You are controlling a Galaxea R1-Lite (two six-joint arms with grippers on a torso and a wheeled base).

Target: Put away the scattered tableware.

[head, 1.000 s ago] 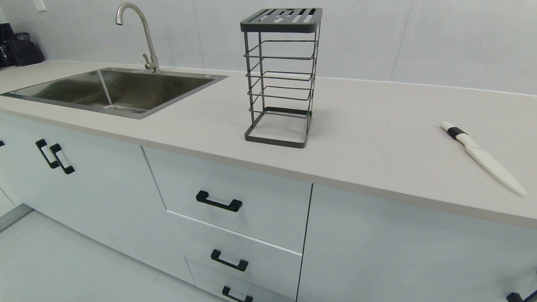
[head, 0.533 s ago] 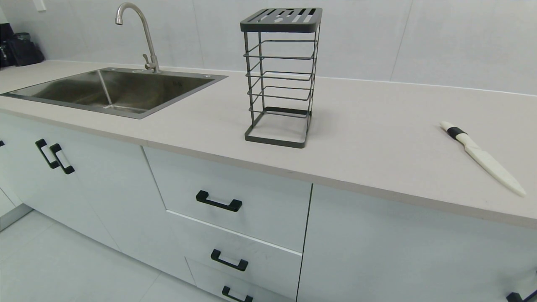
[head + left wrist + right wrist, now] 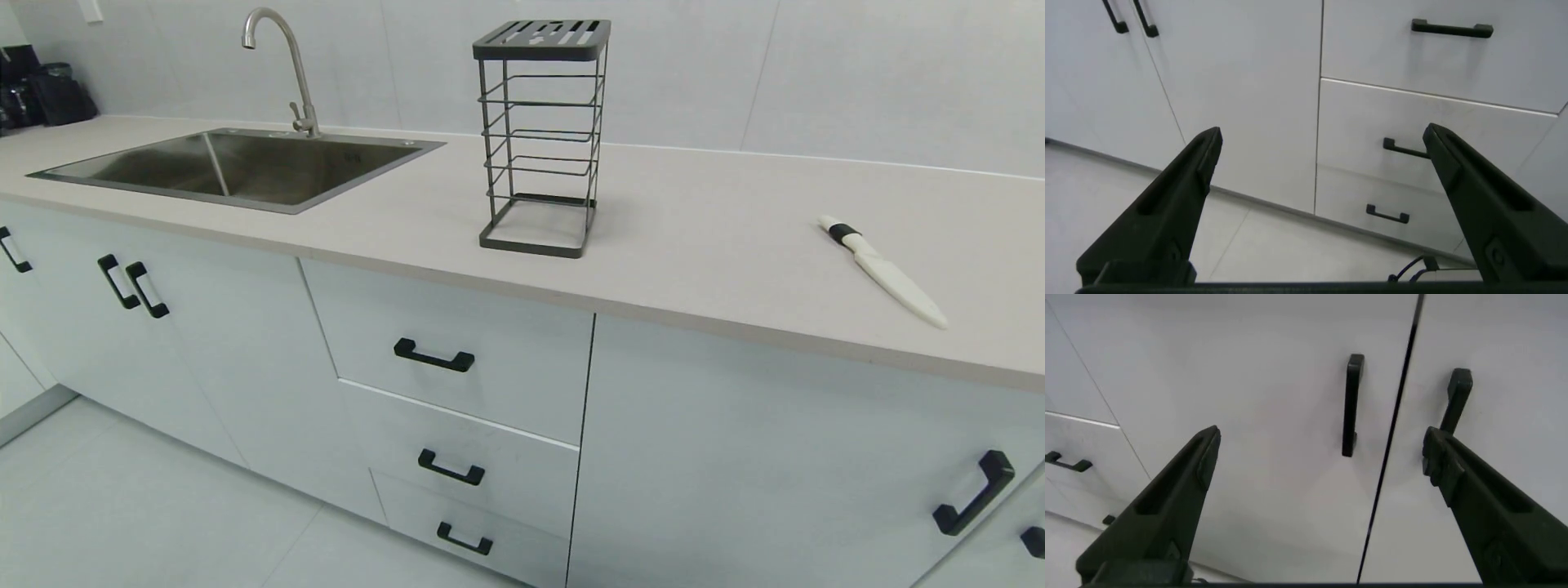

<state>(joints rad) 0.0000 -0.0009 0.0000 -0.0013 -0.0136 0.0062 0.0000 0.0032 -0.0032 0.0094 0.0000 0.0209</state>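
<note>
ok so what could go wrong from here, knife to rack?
1. The knife lies flat with its tip near the front edge of the counter; a poor grasp could push it off.
2. The rack is tall and narrow; a missed slot could tip it.
3. The left gripper and right gripper hang open low before the cabinet fronts; rising could clip the counter lip.
</note>
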